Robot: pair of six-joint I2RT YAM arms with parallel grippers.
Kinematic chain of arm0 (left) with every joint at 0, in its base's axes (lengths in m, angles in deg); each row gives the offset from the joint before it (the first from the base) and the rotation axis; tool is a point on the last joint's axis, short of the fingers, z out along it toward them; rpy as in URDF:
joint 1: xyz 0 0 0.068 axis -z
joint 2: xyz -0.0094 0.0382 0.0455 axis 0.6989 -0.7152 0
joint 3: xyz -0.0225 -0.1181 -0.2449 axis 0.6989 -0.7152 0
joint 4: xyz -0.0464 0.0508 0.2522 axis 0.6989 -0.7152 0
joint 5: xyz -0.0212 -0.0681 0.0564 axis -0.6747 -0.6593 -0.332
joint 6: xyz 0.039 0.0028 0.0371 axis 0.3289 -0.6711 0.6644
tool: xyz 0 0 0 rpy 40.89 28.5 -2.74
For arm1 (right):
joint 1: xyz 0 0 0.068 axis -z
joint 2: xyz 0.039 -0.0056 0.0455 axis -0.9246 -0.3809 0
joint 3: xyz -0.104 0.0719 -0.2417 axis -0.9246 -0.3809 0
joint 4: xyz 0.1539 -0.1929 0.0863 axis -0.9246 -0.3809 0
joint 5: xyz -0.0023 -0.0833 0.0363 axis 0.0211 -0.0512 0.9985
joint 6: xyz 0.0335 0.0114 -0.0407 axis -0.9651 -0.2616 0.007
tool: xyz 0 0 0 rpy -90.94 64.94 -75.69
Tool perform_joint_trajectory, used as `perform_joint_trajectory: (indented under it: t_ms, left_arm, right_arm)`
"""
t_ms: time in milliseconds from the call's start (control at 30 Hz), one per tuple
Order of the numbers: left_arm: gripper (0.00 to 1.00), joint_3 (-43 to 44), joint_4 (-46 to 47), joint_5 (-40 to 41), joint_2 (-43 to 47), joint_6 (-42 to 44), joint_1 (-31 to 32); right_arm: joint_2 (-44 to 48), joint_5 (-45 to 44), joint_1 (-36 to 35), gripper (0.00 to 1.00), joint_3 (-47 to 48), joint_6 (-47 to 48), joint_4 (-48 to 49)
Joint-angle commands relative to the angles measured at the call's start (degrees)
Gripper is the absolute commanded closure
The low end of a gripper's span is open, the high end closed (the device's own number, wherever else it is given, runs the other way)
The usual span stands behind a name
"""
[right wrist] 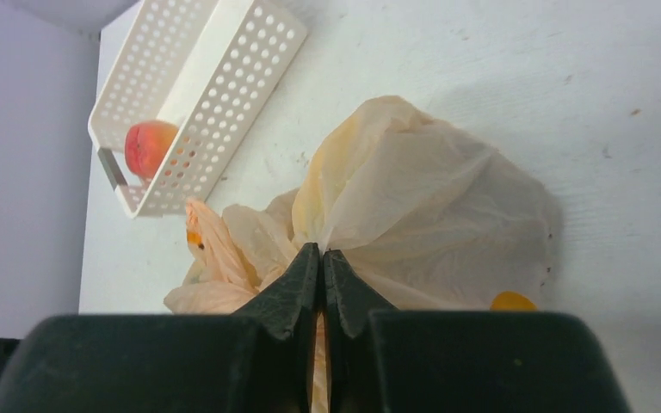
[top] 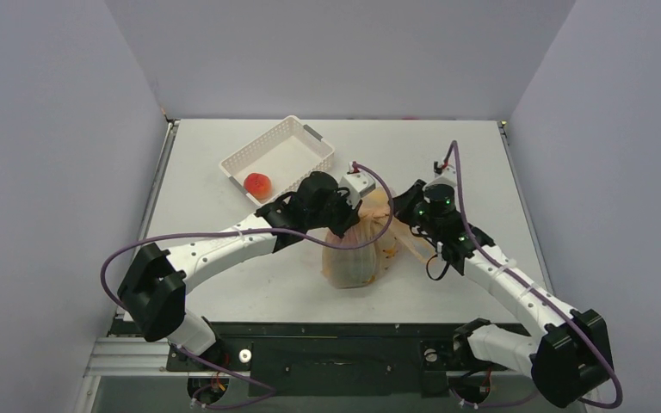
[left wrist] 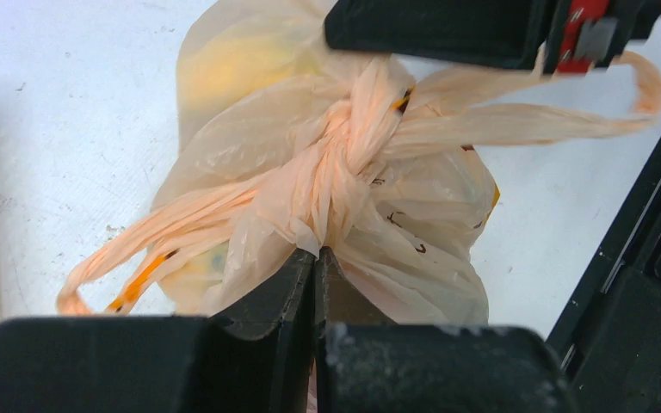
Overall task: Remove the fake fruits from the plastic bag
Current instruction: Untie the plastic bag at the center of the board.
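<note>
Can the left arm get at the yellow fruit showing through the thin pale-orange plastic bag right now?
Probably not: the bag is knotted shut over the fruit, and the left gripper is itself shut on the film by the knot.

Pale lilac walls (top: 327, 60) close in the white table (top: 473, 163) at nine, twelve and three o'clock; light even; shadows soft.

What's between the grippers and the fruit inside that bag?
The bag itself: its handles are knotted shut. The fruit shows only as yellow through the film. The left gripper and right gripper pinch it.
</note>
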Motion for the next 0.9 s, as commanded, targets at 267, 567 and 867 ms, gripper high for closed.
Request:
perform_joint_trajectory:
  t_ms: [267, 567, 867]
  left_arm:
    - [1.00, -1.3, 1.6, 9.9, 4.8, 0.3, 0.1]
    - [1.00, -1.9, 2.4, 10.8, 5.5, 0.4, 0.1]
    - [1.00, -2.1, 2.4, 10.8, 5.6, 0.5, 0.1]
  right_arm:
    - [7.2, 5.4, 20.5, 1.00, -2.3, 4.2, -5.2]
    - [10.8, 0.2, 17.5, 0.87, 1.8, 16.2, -18.1]
    - [14.7, -19.8, 1.6, 0.50, 8.1, 23.4, -25.5]
